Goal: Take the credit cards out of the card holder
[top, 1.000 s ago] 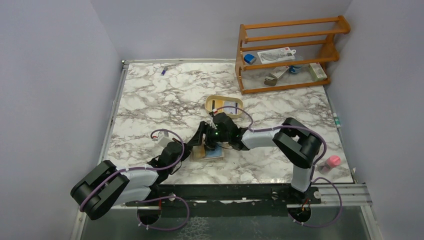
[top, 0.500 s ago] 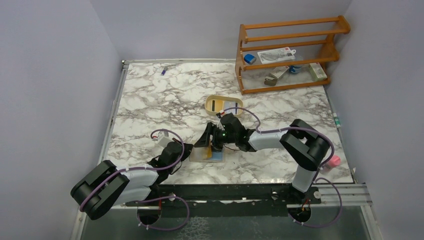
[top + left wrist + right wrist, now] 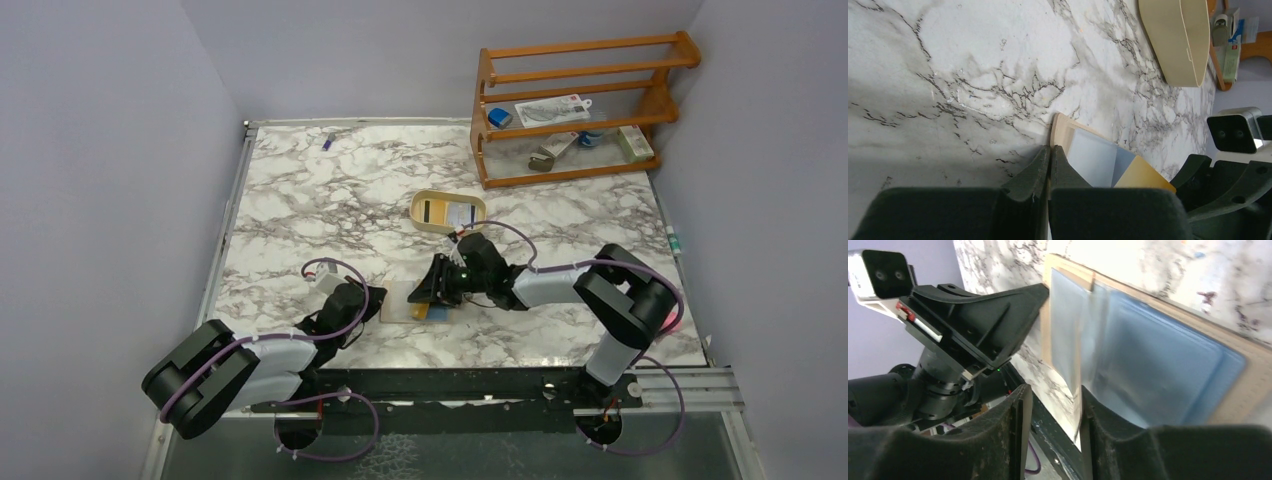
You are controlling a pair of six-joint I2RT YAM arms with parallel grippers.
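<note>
The tan card holder (image 3: 397, 300) lies open and flat on the marble near the front. A yellow-backed leaf stands up from its middle, and blue lies inside its right half. My left gripper (image 3: 378, 300) is shut on the holder's left edge; the left wrist view shows its jaws (image 3: 1050, 150) pinching the tan edge (image 3: 1063, 132). My right gripper (image 3: 432, 295) hovers over the holder's right part, jaws apart (image 3: 1053, 405). A thin card edge (image 3: 1079, 405) rests against one finger. Blurred blue cards (image 3: 1158, 370) lie in the holder (image 3: 1248, 385).
A cream oval tray (image 3: 447, 211) holding cards stands just behind the holder, also in the left wrist view (image 3: 1173, 45). A wooden rack (image 3: 575, 110) with small items stands at the back right. A pink object (image 3: 665, 323) sits at the right edge.
My right gripper has moved right and nearer, from above the holder's middle to its right side. The holder now lies flatter, with the cards exposed. The left gripper has kept its hold.
</note>
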